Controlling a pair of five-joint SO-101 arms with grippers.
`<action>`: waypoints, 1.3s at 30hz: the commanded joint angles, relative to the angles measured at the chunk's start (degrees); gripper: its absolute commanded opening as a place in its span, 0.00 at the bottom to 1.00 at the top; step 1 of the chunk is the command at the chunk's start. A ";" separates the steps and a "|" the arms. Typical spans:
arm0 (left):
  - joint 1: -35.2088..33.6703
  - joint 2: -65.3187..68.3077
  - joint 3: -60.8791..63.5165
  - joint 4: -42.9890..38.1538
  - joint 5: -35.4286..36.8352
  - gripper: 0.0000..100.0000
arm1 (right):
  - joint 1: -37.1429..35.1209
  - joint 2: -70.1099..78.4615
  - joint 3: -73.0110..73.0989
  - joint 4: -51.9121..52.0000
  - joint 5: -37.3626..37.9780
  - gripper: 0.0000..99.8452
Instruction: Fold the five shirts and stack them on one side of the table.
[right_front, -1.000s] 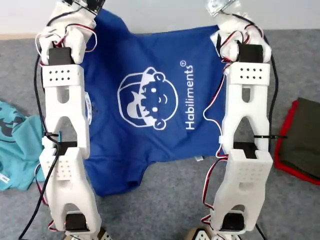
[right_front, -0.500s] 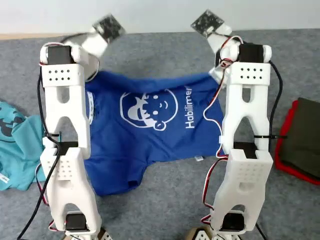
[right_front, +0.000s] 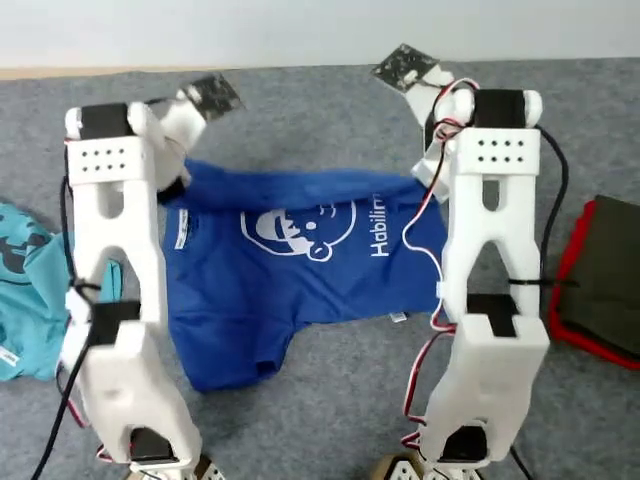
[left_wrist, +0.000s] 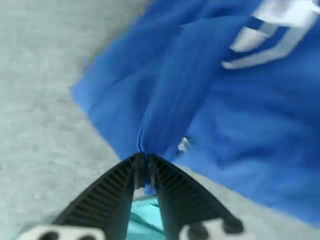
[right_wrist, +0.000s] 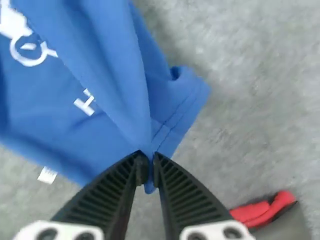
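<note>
**While two end effectors pinch it, the blue shirt (right_front: 300, 280) hangs half raised**

Where the left end effector (left_wrist: 143, 164) meets the cloth, we see its fingers pressed together on a gathered fold of the blue shirt. The right end effector (right_wrist: 149, 160) pinches the same shirt in the same manner, close to a hemmed corner. Both grips are at the shirt edge far from the arm bases. This edge is held up off the grey surface (right_front: 340, 400), so we see the white print only in part. The near part of the shirt lies wrinkled between the two arms. We see a teal shirt (right_front: 30, 290) beside the left arm. A dark folded garment (right_front: 610, 270) on red cloth lies beside the right arm, apart from the blue one.
</note>
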 joint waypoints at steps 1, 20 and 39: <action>0.97 -14.42 15.96 1.76 -2.99 0.00 | 0.13 -9.19 7.91 2.51 1.67 0.01; 2.20 -43.34 46.90 -1.85 -5.10 0.00 | 4.35 -23.60 28.66 -18.68 10.02 0.01; 1.58 -43.34 22.99 -21.36 9.93 0.00 | 7.16 -19.91 21.36 -54.02 10.02 0.01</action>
